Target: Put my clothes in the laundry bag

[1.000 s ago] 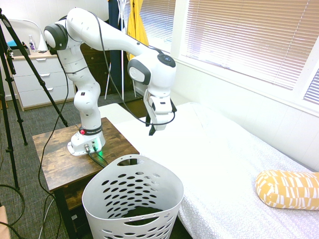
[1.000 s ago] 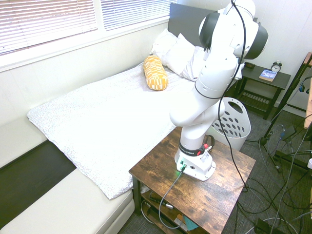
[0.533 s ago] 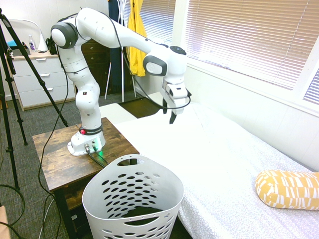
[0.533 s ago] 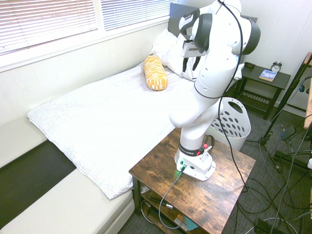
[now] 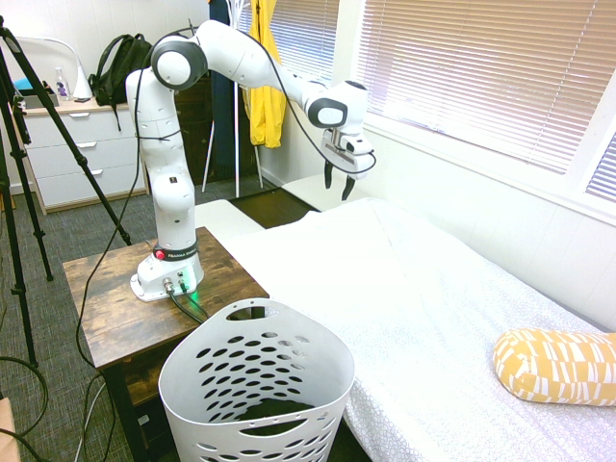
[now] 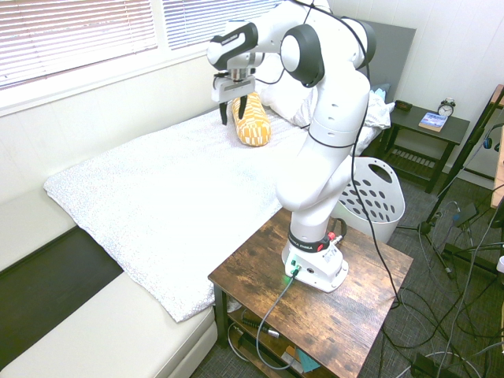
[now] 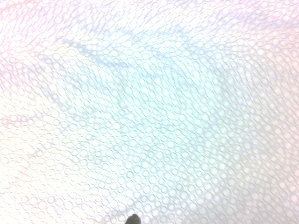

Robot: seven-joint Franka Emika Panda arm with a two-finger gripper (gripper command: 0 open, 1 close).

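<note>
The laundry bag (image 5: 255, 371) is a tall white basket with oval holes, standing on the floor at the bed's near side; it also shows behind the arm (image 6: 382, 197). Dark fabric (image 5: 274, 412), which looks like the black clothes, lies at its bottom. My gripper (image 5: 337, 183) hangs open and empty high above the white bedspread (image 5: 404, 289), near the window wall and well away from the basket. From the other side the gripper (image 6: 234, 110) is just in front of the yellow pillow. The wrist view holds only the white bubble-patterned bedspread (image 7: 149, 112).
A yellow patterned bolster pillow (image 5: 556, 366) lies on the bed, with white pillows (image 6: 287, 83) behind it. A yellow garment (image 5: 262, 58) hangs by the window. A black backpack (image 5: 115, 67) sits on a white dresser (image 5: 67, 154). A dark nightstand (image 6: 425, 130) stands beyond the basket.
The arm has swung from near the basket and out across the bed toward the window wall. The fingers have spread wider and hold nothing.
</note>
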